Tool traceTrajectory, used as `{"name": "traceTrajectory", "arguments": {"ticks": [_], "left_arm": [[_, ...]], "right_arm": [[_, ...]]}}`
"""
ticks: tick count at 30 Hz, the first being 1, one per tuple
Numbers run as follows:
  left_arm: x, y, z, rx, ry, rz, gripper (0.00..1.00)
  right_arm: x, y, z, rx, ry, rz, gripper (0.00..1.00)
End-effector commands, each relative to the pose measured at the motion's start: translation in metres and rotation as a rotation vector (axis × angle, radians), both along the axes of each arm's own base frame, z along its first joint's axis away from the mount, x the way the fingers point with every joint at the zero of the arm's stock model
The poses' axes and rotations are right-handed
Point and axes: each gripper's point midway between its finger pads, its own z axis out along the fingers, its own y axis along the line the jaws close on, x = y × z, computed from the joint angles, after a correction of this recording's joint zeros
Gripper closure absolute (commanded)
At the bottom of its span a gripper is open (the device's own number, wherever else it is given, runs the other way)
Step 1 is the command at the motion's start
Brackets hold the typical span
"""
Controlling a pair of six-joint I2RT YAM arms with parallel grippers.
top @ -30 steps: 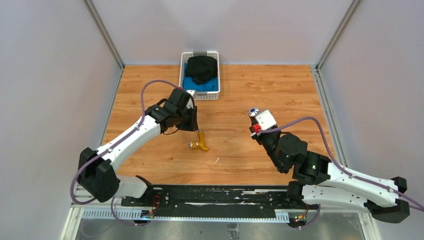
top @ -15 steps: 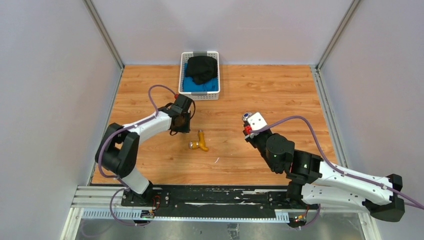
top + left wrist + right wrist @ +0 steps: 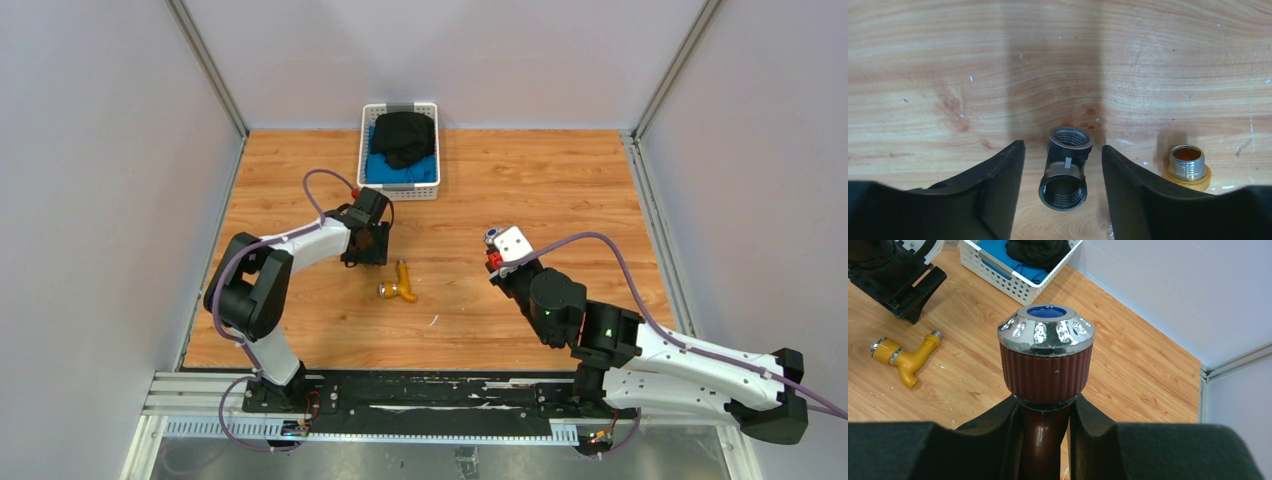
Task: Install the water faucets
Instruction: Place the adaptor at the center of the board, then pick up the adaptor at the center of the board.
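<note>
A brass-yellow water faucet [image 3: 401, 285] lies on the wooden table; its threaded end [image 3: 1188, 167] shows at the right of the left wrist view. Just left of it, my left gripper [image 3: 368, 250] is low over the table and open. A dark threaded fitting [image 3: 1065, 175] lies between its fingers [image 3: 1003, 170], with a gap on both sides. My right gripper [image 3: 500, 252] is shut on the stem of the reddish-brown water faucet [image 3: 1046, 355]. It holds the faucet upright above the table, silvery blue-marked knob [image 3: 491, 235] on top. The faucet's spout is hidden.
A white basket [image 3: 399, 194] with black and blue cloth stands at the back middle of the table. Grey walls with metal posts close in the left, right and back. The black rail with the arm bases [image 3: 430, 390] runs along the near edge.
My left arm has folded back at the elbow and its jaws have opened off the dark fitting, which now lies on the table. The right arm shifted slightly left and nearer with its faucet.
</note>
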Motion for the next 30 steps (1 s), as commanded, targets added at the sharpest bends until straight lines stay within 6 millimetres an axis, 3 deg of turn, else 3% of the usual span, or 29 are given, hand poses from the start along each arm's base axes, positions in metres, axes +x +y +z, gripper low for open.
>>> {"name": "traceTrajectory", "arguments": {"ticks": [1, 7, 15, 18, 22, 30], "left_arm": [[0.008, 0.003, 0.013, 0.017, 0.003, -0.006, 0.33], [0.015, 0.002, 0.041, 0.038, 0.013, -0.033, 0.25], [0.012, 0.005, 0.055, 0.067, 0.094, -0.053, 0.1], [0.008, 0.002, 0.052, 0.015, 0.151, -0.072, 0.0], [-0.002, -0.001, 0.041, -0.015, 0.242, -0.151, 0.0], [-0.006, -0.002, 0.028, -0.037, 0.252, -0.249, 0.01]], "right_arm": [[0.001, -0.003, -0.004, 0.018, 0.013, -0.014, 1.0], [0.0, -0.003, -0.008, 0.012, 0.019, -0.007, 1.0], [0.0, -0.002, -0.009, 0.023, 0.028, -0.008, 1.0], [-0.001, -0.003, -0.009, 0.03, 0.031, -0.008, 1.0], [-0.001, -0.003, -0.011, 0.027, 0.036, -0.006, 1.0], [-0.002, -0.002, -0.012, 0.033, 0.043, -0.004, 1.0]]}}
